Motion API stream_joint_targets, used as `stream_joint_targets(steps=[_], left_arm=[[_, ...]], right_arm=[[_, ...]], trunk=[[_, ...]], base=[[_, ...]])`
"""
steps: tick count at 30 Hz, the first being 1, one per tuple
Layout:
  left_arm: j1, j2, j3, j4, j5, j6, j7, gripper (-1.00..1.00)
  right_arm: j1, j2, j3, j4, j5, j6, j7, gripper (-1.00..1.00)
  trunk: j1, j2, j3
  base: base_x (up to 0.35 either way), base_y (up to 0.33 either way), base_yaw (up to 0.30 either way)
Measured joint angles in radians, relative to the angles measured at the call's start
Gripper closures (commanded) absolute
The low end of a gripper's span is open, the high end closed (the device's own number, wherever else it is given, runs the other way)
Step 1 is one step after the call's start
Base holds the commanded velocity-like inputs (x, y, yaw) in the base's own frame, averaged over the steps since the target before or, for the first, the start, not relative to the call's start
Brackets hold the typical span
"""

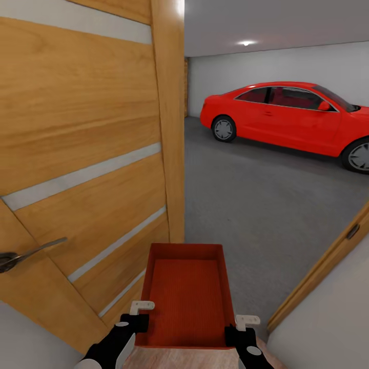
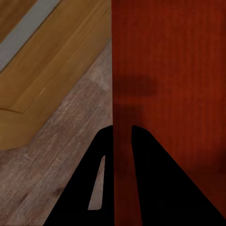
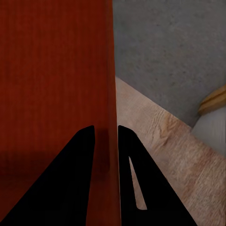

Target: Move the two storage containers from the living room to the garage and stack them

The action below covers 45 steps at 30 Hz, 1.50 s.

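Jaws of both the left gripper (image 1: pixel 137 313) and right gripper (image 1: pixel 242 328) are pinching the side walls of an empty storage container (image 1: pixel 185 297), holding it at the garage doorway.

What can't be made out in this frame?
- Second storage container: nothing here tells where it is.
- Red car: its front end is cut off by the head view's right edge.
- Left gripper and right gripper: pad contact on the walls is lost in black silhouette.
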Motion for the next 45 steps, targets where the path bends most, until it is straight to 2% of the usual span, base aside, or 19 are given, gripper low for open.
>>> stream_joint_targets(steps=[45], left_arm=[[0.0,0.001,0.001,0.0,-0.001,-0.005,-0.003,1.0]], right_arm=[[0.0,0.001,0.001,0.0,0.0,-0.006,-0.002,1.0]], trunk=[[0.0,0.0,0.0]], base=[[0.001,0.001,-0.145]])
